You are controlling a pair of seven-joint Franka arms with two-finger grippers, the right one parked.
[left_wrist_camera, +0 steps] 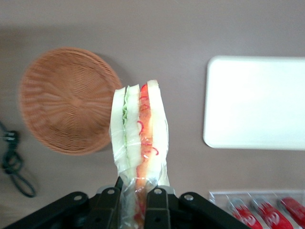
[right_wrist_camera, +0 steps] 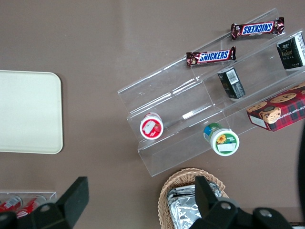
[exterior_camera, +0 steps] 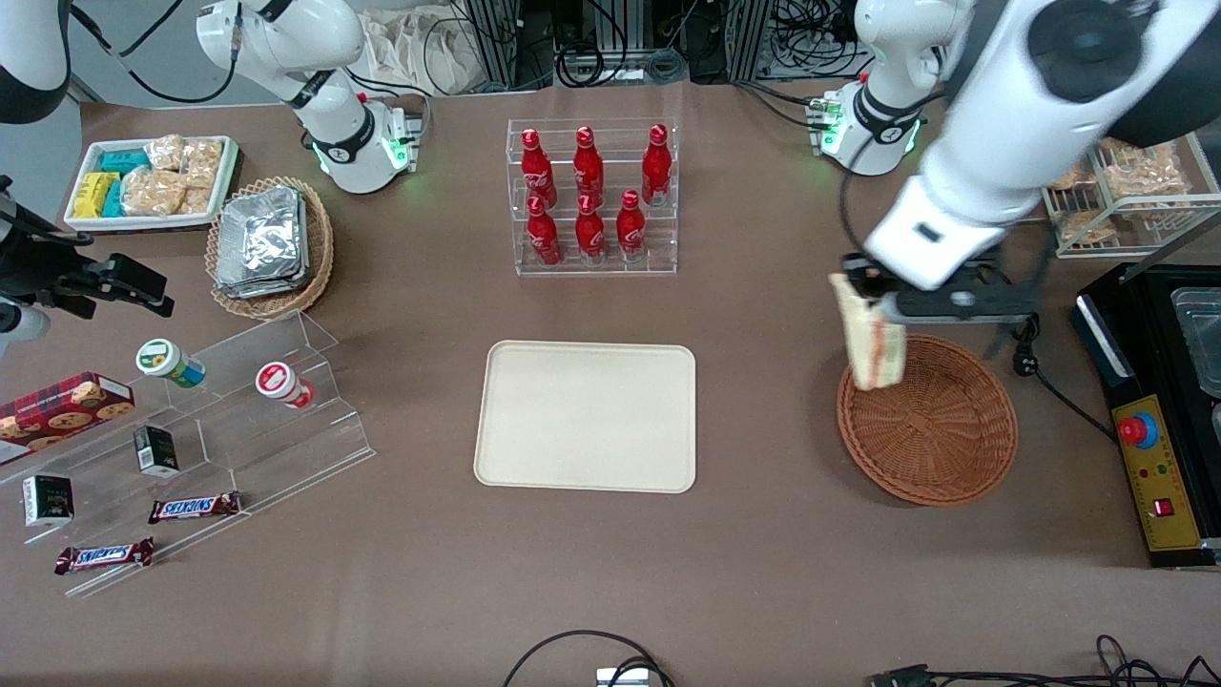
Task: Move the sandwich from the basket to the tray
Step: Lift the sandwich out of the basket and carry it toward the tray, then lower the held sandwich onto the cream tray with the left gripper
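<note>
The sandwich (exterior_camera: 870,336) (left_wrist_camera: 139,130), a plastic-wrapped wedge of pale bread with orange-red and green filling, hangs in the air over the rim of the reddish-brown wicker basket (exterior_camera: 940,429) (left_wrist_camera: 62,98). My left gripper (exterior_camera: 870,284) (left_wrist_camera: 136,198) is shut on the sandwich's wrapped end and holds it up. Nothing lies in the basket. The cream tray (exterior_camera: 587,417) (left_wrist_camera: 257,102) (right_wrist_camera: 26,112) lies flat at the middle of the table with nothing on it, toward the parked arm's end from the basket.
A clear rack of red bottles (exterior_camera: 591,196) stands farther from the front camera than the tray. A black appliance (exterior_camera: 1154,420) sits beside the basket at the working arm's end. Clear stepped shelves with snacks (exterior_camera: 191,429) and a pale foil-pack basket (exterior_camera: 272,243) lie toward the parked arm's end.
</note>
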